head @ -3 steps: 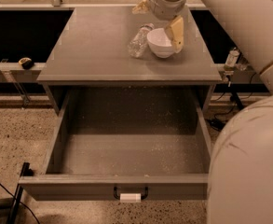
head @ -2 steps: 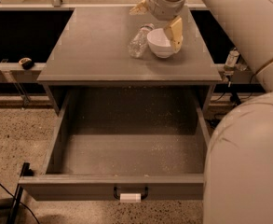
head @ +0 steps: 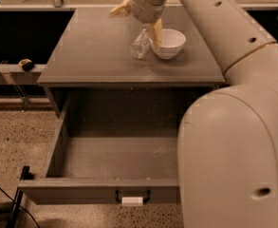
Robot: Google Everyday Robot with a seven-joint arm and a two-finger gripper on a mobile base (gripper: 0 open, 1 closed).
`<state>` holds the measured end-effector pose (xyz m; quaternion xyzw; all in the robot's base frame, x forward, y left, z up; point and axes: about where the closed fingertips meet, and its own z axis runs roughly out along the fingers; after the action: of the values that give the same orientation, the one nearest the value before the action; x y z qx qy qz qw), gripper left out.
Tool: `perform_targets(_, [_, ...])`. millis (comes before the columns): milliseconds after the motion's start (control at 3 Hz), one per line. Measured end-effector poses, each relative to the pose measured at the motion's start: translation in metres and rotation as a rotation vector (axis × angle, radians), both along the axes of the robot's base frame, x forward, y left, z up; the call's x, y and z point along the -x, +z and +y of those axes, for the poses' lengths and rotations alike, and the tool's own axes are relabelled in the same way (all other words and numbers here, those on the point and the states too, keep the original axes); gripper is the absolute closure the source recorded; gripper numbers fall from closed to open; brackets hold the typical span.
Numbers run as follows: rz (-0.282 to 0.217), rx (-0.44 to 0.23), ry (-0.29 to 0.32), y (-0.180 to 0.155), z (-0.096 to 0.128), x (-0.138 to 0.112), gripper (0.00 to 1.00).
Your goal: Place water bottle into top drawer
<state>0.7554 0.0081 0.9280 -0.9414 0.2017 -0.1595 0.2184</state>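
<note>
The water bottle (head: 140, 44) is small, clear and crinkled. It lies on the grey cabinet top, touching the left side of a white bowl (head: 169, 42). My gripper (head: 138, 23) hangs just above the bottle, open, with one tan finger at the far left (head: 120, 9) and the other (head: 155, 34) down between the bottle and the bowl. It holds nothing. The top drawer (head: 100, 190) is pulled out below the cabinet top. Its speckled grey floor is bare, and its black handle bears a white tag (head: 132, 201).
My large white arm (head: 233, 141) fills the right side and hides the drawer's right part. The cabinet top (head: 91, 51) has bare room left of the bottle. A grey rail with a small dark object (head: 25, 64) runs at the left. The floor is speckled.
My gripper has moved left, from over the bowl to over the bottle. The view has not shifted. The bottle and bowl stay put.
</note>
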Motion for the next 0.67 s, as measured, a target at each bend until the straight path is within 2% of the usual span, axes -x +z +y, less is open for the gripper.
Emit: perform_targets(667, [0.019, 0.008, 0.086, -0.029, 0.019, -0.02, 0.0])
